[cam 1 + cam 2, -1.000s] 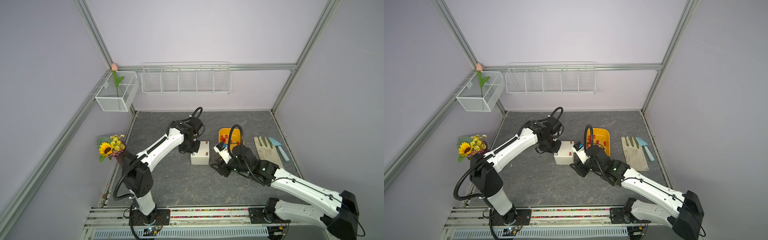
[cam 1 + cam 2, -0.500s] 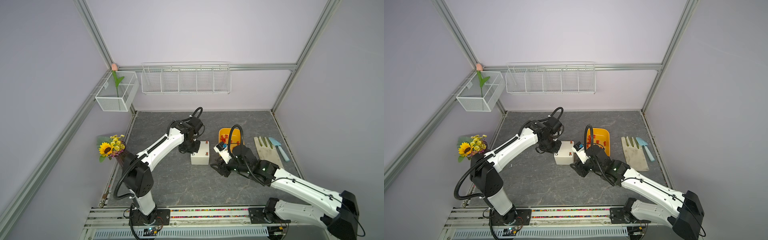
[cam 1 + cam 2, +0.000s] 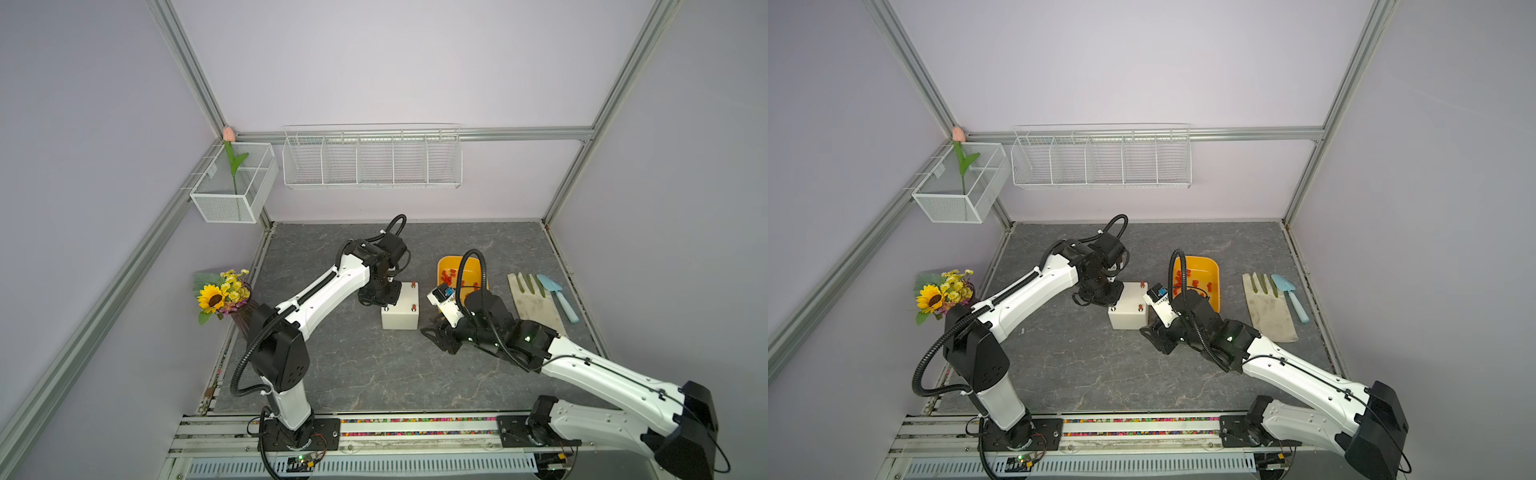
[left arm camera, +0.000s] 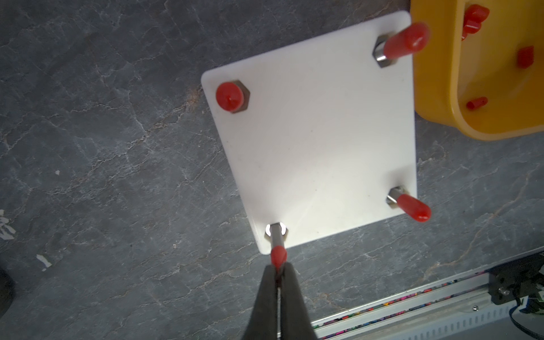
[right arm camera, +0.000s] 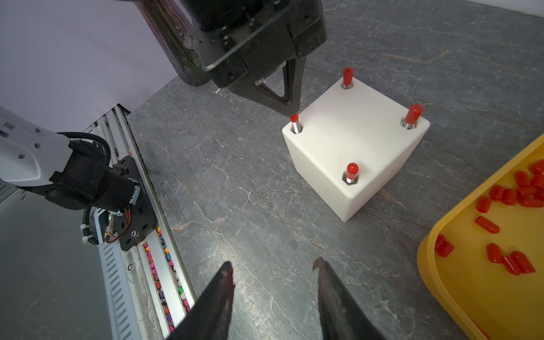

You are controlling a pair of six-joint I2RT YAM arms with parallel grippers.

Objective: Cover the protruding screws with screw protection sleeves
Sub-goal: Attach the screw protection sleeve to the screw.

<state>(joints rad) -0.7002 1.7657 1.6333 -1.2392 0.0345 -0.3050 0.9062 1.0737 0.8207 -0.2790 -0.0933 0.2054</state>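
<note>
Bright even light, soft shadows, blurred near fingers

Pale lilac walls are enclosing the cell under soft, even light, with aluminium profiles running up the corners and across the back. A white wire rack is hanging from the back profile, and a white mesh basket holding a pink tulip is hanging beside it on the side wall. A dark grey, marble-veined tabletop is spreading below, a sunflower bouquet standing at its edge.
</note>
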